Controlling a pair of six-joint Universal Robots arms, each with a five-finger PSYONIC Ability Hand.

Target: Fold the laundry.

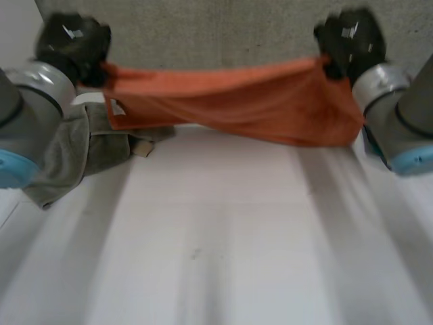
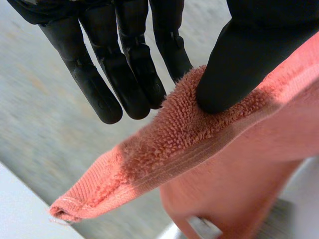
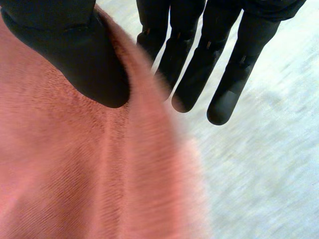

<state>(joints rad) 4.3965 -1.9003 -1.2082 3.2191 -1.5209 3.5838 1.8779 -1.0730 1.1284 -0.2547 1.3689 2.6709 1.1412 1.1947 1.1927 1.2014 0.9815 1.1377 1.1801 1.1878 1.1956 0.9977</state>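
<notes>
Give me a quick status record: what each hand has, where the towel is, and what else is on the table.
held item: orange terry towel, stretched between both hands, raised at the table's far side, sagging in the middle
left hand: thumb pinches the towel's top edge against the fingers, near a corner
right hand: thumb pinches the opposite end
waiting: crumpled grey cloth, lying by the left arm
surface: white table

An orange towel (image 1: 257, 101) hangs stretched in the air. The left hand (image 1: 71, 44) holds the towel's left top corner and the right hand (image 1: 348, 40) its right top corner. A crumpled grey cloth (image 1: 81, 149) lies on the white table (image 1: 223, 250) below the towel's left end.
</notes>
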